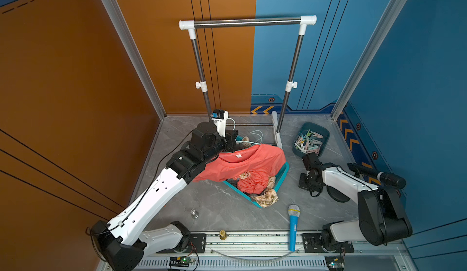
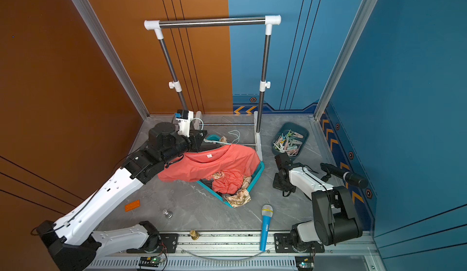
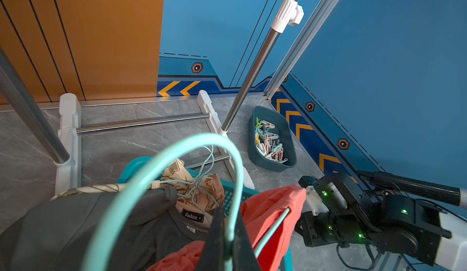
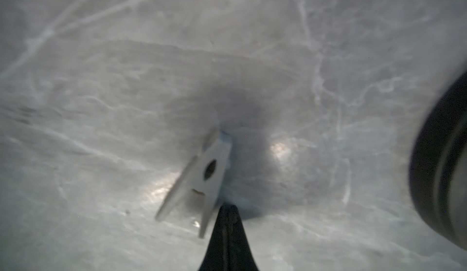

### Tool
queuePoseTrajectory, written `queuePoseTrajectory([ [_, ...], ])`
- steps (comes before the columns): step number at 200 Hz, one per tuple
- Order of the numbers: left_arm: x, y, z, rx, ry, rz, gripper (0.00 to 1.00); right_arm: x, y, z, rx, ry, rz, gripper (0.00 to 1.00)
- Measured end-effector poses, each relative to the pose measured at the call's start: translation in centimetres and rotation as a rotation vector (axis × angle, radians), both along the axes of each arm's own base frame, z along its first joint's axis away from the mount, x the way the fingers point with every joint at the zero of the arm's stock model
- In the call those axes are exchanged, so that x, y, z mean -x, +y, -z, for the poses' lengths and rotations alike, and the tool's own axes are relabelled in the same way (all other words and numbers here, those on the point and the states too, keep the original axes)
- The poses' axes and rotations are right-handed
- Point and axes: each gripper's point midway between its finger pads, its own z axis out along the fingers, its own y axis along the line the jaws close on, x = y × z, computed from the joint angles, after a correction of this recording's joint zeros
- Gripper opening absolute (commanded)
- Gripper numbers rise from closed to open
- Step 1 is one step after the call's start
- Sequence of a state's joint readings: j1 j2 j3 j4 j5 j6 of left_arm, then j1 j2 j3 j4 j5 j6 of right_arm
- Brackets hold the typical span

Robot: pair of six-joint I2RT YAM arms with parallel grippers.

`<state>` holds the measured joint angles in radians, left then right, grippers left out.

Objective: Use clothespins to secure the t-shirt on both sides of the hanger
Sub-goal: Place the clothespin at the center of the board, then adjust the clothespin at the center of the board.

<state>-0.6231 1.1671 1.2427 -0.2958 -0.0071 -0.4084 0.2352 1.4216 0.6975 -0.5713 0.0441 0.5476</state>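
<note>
A coral t-shirt [image 1: 247,166] [image 2: 217,166] hangs on a teal wire hanger [image 3: 228,161], draped over the basket's edge. My left gripper [image 3: 228,214] [image 1: 233,140] is shut on the hanger's neck below its hook. The clothespins [image 1: 309,142] [image 2: 289,140] [image 3: 269,143] fill a dark teal bin [image 1: 326,135] at the back right. My right gripper [image 4: 228,209] [image 1: 309,182] points down at the table just in front of that bin, jaws shut flat together. A pale clothespin [image 4: 204,178] lies on the table beside its tips, not between them.
A teal basket [image 1: 283,178] holds more clothes, including a dark grey shirt [image 3: 75,226] and spare hangers [image 1: 257,134]. The clothes rack [image 1: 247,21] stands behind. A blue toy microphone [image 1: 294,226], black microphone [image 1: 379,176], orange brick [image 2: 132,205] and small weights [image 1: 194,214] lie around.
</note>
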Motion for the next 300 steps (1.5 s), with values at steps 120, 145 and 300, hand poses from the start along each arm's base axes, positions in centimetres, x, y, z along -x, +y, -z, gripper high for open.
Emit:
queuePoseTrajectory([
  [120,-0.6,-0.3,0.4,-0.014,0.012,-0.012,0.04,-7.0,0.8,-2.1,-0.11,-0.116,0.025,0.04],
  [145,-0.8,-0.7,0.6,-0.02,0.019,-0.008,0.03,-7.4,-0.3,-3.9,-0.113,-0.168,0.037,0.05],
  [300,-0.7,-1.9,0.0,-0.025,0.015,0.009,0.04,-5.9,-3.3,-0.5,-0.042,-0.07,0.107,0.08],
])
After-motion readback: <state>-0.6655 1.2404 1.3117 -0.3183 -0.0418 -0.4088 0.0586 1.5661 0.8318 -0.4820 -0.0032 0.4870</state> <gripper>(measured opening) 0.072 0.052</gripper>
